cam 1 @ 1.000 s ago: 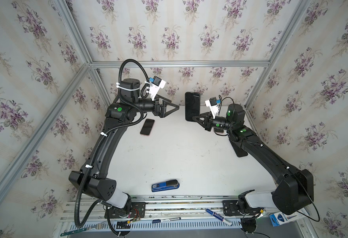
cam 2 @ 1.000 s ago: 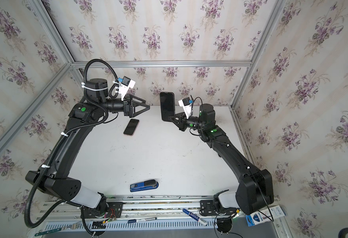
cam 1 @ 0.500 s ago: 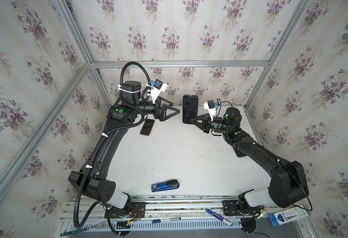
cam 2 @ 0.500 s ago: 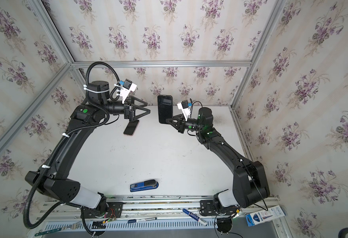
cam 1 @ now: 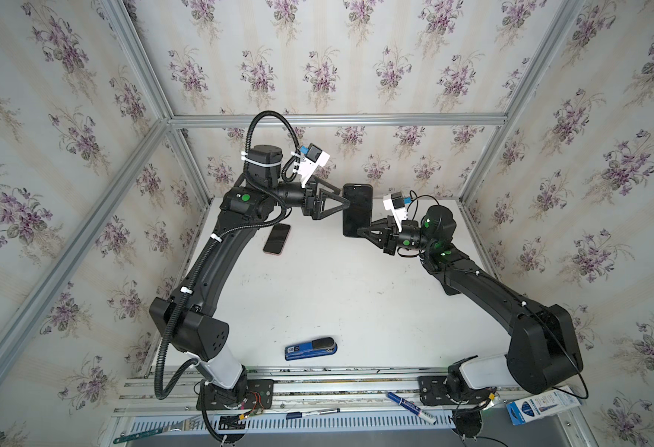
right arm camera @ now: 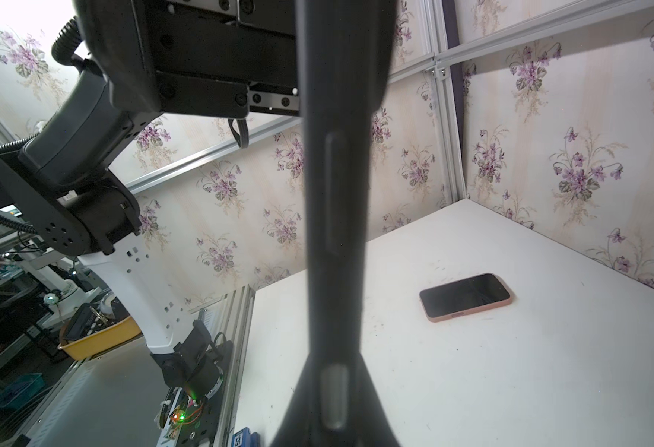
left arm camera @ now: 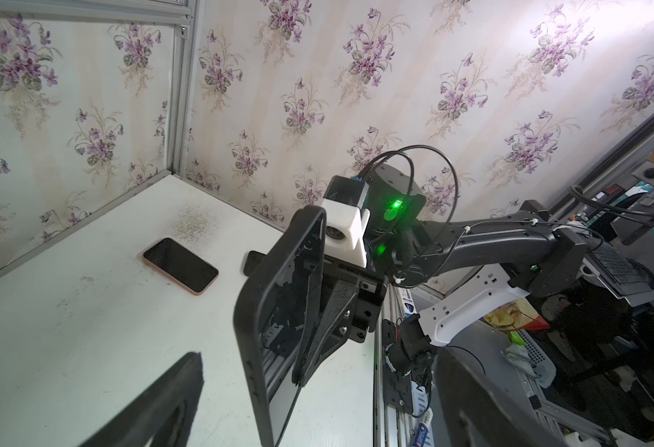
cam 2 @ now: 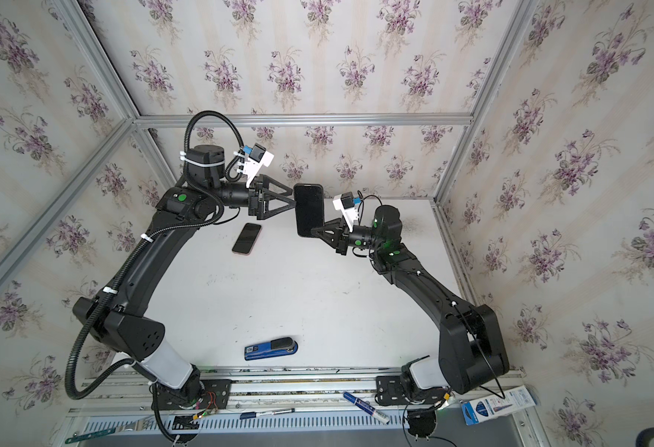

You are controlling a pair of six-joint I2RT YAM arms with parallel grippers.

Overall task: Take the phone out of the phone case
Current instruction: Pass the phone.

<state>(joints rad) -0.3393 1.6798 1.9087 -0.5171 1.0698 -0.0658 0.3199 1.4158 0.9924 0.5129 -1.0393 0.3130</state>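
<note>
White worktop (cam 1: 356, 294), both arms up over its far end and meeting in mid-air. Right gripper (cam 1: 361, 230): jaws clenched on one end of the black phone case (cam 1: 357, 205), holding it upright, clear of the worktop. Left gripper (cam 1: 343, 198): jaws spread wide, tips right at the case's long edge and straddling it. I can't tell if they touch. Phone (left arm camera: 277, 398): a glossy dark face shows inside the case lip, so I read it as seated in the case, not certain. A pink-edged handset (cam 1: 277, 238) lies flat on the worktop below the left gripper, well apart from the case; looks unrelated. Blue stapler (cam 1: 310, 348) sits near the front edge. Step in hand: lining up the second grip, extraction not started. Next move calls for the left jaws to nip only the case lip, or a corner, and peel it off the phone. Catch: one right finger lies across the face, so that grip likely pins phone and case together and may need shifting to the case rim.
</note>
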